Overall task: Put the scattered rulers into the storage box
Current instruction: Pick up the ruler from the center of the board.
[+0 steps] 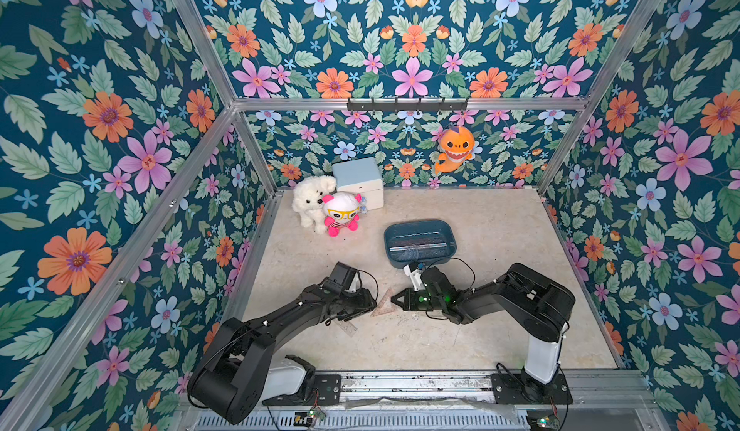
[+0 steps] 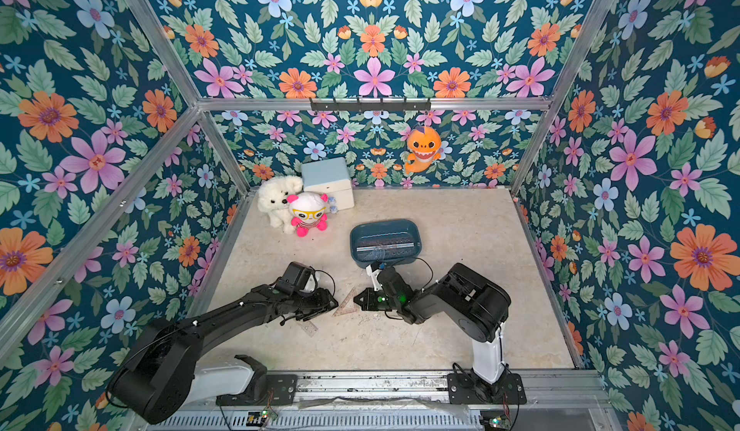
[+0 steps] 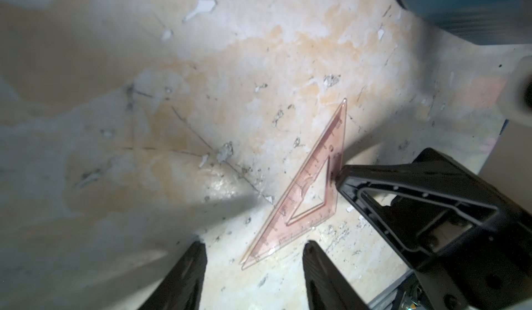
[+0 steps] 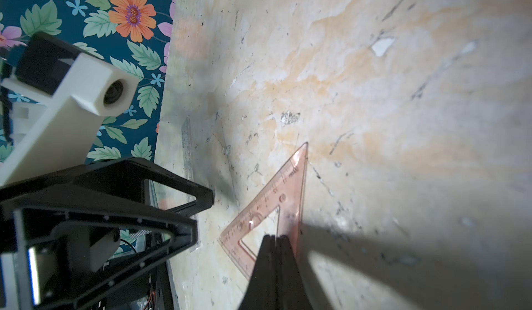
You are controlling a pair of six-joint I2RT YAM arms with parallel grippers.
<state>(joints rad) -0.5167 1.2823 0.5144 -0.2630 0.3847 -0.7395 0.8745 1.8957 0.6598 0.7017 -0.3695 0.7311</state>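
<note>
**Item under handling.** A pink triangle [image 1: 384, 304] lies flat on the table [image 1: 460, 329], about midway between the table's left and right edges and somewhat nearer its near edge than its far edge. It sits directly between the two grippers.

**Left gripper** [image 3: 253, 264]. The jaws stand partly apart and hold nothing. In the left wrist view the triangle's sharp corner points into the gap between the fingers. The long graduated side runs away from that gap, towards the far edge of the table.

**Right gripper** [image 4: 275, 243]. The jaws are fully closed on nothing. The tip touches the triangle's short side, opposite the left gripper. Whether it presses down on the plastic or only butts the edge cannot be told.

**Other items.** A clear straight ruler [image 1: 348, 327] lies just beside the triangle towards the near-left corner, partly under the left arm. The storage box [image 1: 418, 222] stands towards the far edge from the triangle, on the right arm's side, with several rulers [image 1: 416, 246] in it.

**Assessment.** Both grippers are at the triangle, but only the left is set to pinch. The move turns on that sharp corner lying between the left fingers while the right tip backs the opposite side. The thin sheet lies flush on the table and is likely to slide rather than lift.
</note>
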